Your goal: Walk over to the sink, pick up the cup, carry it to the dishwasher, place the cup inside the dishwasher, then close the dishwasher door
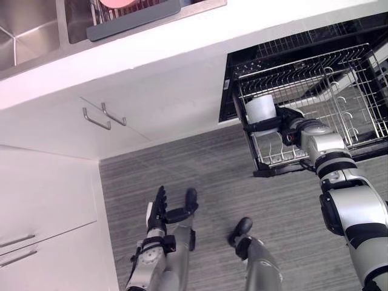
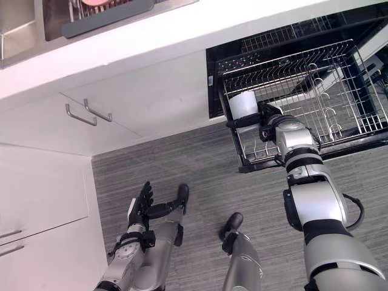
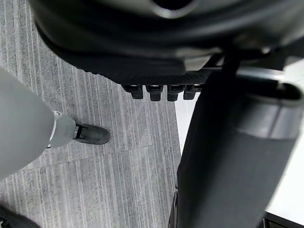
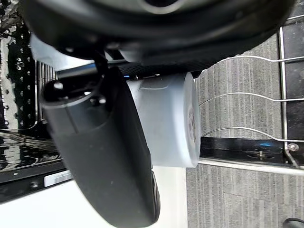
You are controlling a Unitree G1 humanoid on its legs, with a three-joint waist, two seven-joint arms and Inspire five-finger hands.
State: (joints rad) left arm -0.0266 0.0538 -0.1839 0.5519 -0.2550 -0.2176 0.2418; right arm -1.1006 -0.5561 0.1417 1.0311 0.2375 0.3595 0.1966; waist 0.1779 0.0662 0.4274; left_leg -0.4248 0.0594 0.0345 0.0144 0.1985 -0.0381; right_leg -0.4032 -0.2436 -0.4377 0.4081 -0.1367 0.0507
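The white cup (image 1: pixel 262 108) sits right of centre in the upper half of the frame, tipped on its side, at the near-left corner of the pulled-out wire rack (image 1: pixel 339 85). The right hand (image 1: pixel 286 120) is letting go of it: fingers and thumb are opening round the cup's side, as the right wrist view also shows, with rack wires just past the cup (image 4: pixel 166 123).

Whether the base touches the wires I cannot tell, but the fingers are already opening, so the step in hand is the release. To do it well, I would open the fingers wide and draw the hand back without brushing the cup.

The left hand (image 1: pixel 162 209) hangs low in the lower left over the grey floor (image 1: pixel 200 163), fingers straight, holding nothing.
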